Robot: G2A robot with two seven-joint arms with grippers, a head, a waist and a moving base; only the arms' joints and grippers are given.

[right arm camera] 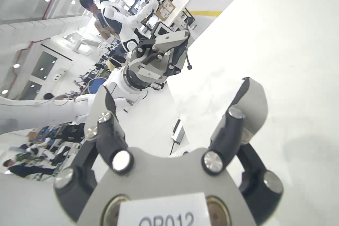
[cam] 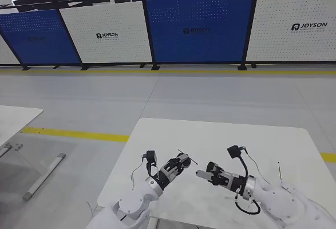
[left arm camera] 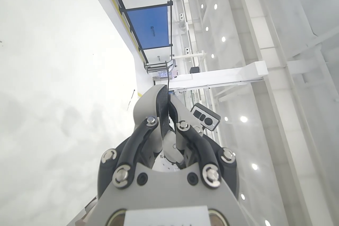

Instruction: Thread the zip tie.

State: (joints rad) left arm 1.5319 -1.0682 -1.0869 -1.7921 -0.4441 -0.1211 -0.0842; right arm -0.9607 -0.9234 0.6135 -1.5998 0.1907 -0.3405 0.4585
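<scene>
A thin black zip tie sticks out from the tips of my left gripper, which is shut on it. In the top view the left gripper hovers over the front middle of the white table, with the zip tie poking out at its tip. My right gripper faces it from a short distance, open and holding nothing. In the right wrist view the right gripper has its fingers spread wide, and beyond them is the left gripper with the zip tie's head end hanging from it.
A second thin black tie lies on the table beside the right arm, also seen as a tie in the left wrist view. Another white table stands to the left, and blue and white partition panels stand beyond.
</scene>
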